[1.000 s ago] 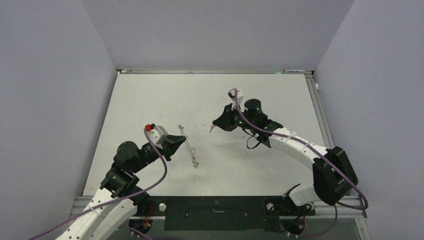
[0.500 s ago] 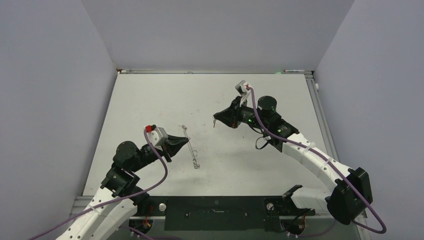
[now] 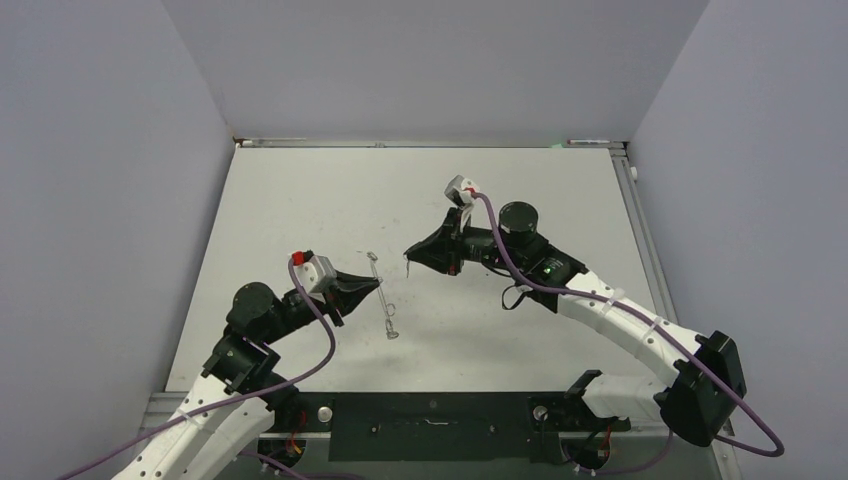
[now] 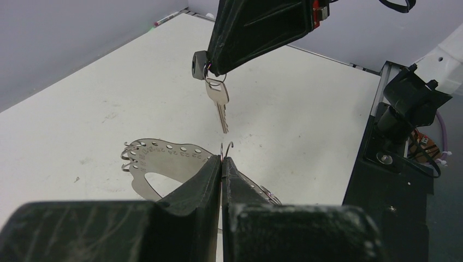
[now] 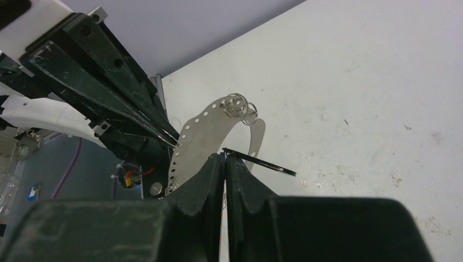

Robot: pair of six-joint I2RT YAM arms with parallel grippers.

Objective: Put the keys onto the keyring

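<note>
My left gripper [image 3: 376, 284] is shut on the keyring [image 3: 384, 303], a thin silver hoop held edge-up over the table's middle left. In the left wrist view my jaws [image 4: 221, 159] pinch a wire hook at the hoop's rim [image 4: 164, 152], which carries small loops. My right gripper [image 3: 409, 254] is shut on the key [image 3: 409, 266] and holds it just right of the hoop. In the left wrist view the key [image 4: 219, 105] hangs blade-down from the right fingers [image 4: 256, 27], a little above the hook. In the right wrist view the key [image 5: 262, 162] shows edge-on at my jaws [image 5: 224, 156], with the hoop [image 5: 205, 128] behind.
The white table [image 3: 300, 200] is walled by grey panels on three sides. A black mounting plate [image 3: 430, 415] runs along the near edge between the arm bases. A metal rail [image 3: 640, 220] lines the right edge.
My right gripper has swung left and slightly nearer with the key, closing on the keyring. The left gripper and the hoop have barely moved.
</note>
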